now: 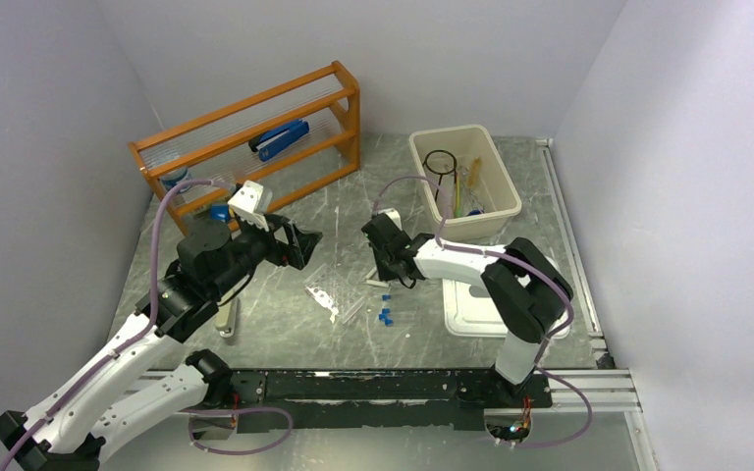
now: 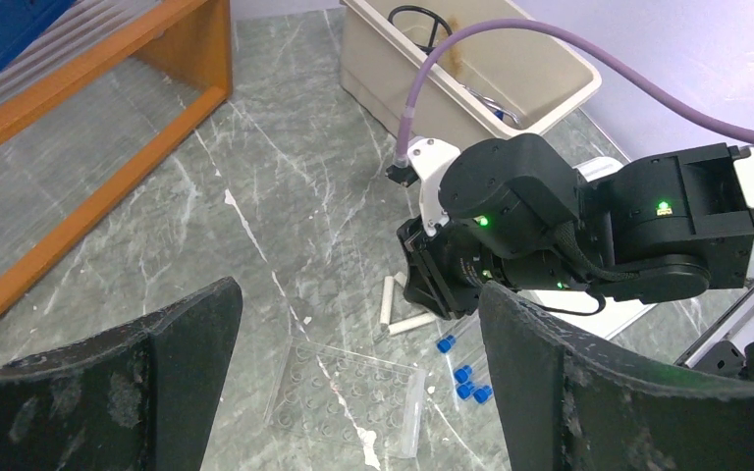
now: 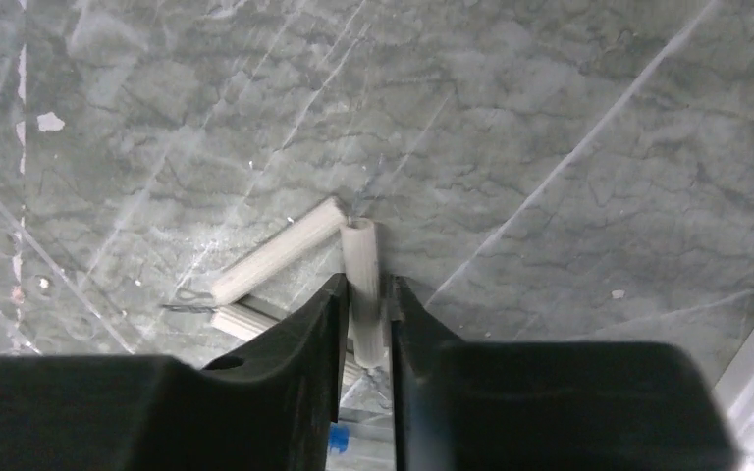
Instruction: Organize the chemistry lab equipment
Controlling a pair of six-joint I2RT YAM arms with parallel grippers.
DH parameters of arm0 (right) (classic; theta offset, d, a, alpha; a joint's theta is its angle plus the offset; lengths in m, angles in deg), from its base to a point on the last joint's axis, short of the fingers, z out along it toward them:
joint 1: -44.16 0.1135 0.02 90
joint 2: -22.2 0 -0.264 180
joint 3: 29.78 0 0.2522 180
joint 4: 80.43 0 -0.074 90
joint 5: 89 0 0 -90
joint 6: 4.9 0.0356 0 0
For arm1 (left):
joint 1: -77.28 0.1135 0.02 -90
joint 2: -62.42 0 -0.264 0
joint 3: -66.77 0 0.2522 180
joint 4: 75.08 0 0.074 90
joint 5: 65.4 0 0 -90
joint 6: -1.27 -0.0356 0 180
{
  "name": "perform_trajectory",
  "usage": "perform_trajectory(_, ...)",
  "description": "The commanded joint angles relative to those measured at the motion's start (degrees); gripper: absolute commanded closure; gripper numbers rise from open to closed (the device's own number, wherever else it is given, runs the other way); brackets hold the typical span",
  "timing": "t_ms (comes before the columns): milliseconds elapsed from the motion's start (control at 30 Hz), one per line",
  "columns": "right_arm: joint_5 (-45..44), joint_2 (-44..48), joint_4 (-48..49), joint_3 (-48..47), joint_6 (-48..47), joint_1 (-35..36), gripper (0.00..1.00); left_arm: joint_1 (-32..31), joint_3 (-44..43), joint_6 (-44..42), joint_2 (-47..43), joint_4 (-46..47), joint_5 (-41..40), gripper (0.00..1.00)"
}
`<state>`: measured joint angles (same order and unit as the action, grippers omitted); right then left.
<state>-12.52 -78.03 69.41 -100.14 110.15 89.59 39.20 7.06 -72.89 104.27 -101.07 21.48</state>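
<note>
On the grey worktop (image 1: 285,334) we see a wooden shelf (image 1: 350,123) at the back left. A beige tub (image 1: 491,218) at the back right holds a black ring stand (image 1: 440,162). The left jaws hang released, spread wide, near a clear tube rack (image 2: 349,397). The right jaws are clenched on one leg of the white triangle (image 3: 361,260), low at the worktop, with blue-capped tubes (image 2: 463,378) just beside.

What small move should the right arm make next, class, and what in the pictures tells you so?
Probably a short, straight lift. The right pincer is shut on one tube of the white triangle, which seems to lie flat on the table. Raising it a little would free it from the table before any carry toward the beige bin.
</note>
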Motion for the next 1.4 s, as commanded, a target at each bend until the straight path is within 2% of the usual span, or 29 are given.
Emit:
perform_trajectory(0, -1.84, -2.8, 1.06, -0.1, 0.97, 0.36, 0.83, 0.2, 0.16, -0.44, -0.41, 1.57, 1.27, 0.06)
perform_trajectory(100, -3.03, -1.63, 2.0, 0.31, 0.91, 0.59, 0.98, 0.2, 0.34, -0.44, -0.7, 1.64, 1.11, 0.06)
perform_trajectory(133, -3.57, -0.65, 2.49, 0.42, 0.65, 0.61, 1.0, 0.2, 0.34, -0.47, -0.77, 1.6, 0.91, 0.06)
perform_trajectory(600, -13.67, 27.1, 3.88, 0.56, -1.73, 0.39, 1.0, 0.2, 0.9, 1.01, -1.03, 1.15, 0.55, 0.05)
perform_trajectory(767, -21.06, 32.73, -1.0, -2.23, -1.88, -1.41, 1.0, 0.2, 0.61, 1.34, -0.2, 1.09, 1.35, 0.06)
perform_trajectory(867, -21.95, 33.37, -7.71, -6.16, -0.61, -6.6, 1.0, 0.25, 0.6, 1.56, 0.04, 1.02, 1.49, 0.06)
perform_trajectory(1033, -14.79, 32.54, -8.86, -8.34, -2.53, -18.59, 1.0, 0.27, 0.78, 2.09, 0.17, 1.24, 1.91, 0.06)
perform_trajectory(1200, -12.4, 26.33, -8.2, -10.45, -4.88, -25.71, 1.0, 0.21, 0.78, 2.16, 0.43, 1.16, 1.97, 0.06)
perform_trajectory(1367, -5.58, 17.91, -6.88, -13.34, -4.96, -30.73, 1.0, 0.21, 0.7, 2.28, 0.6, 0.85, 1.78, 0.06)
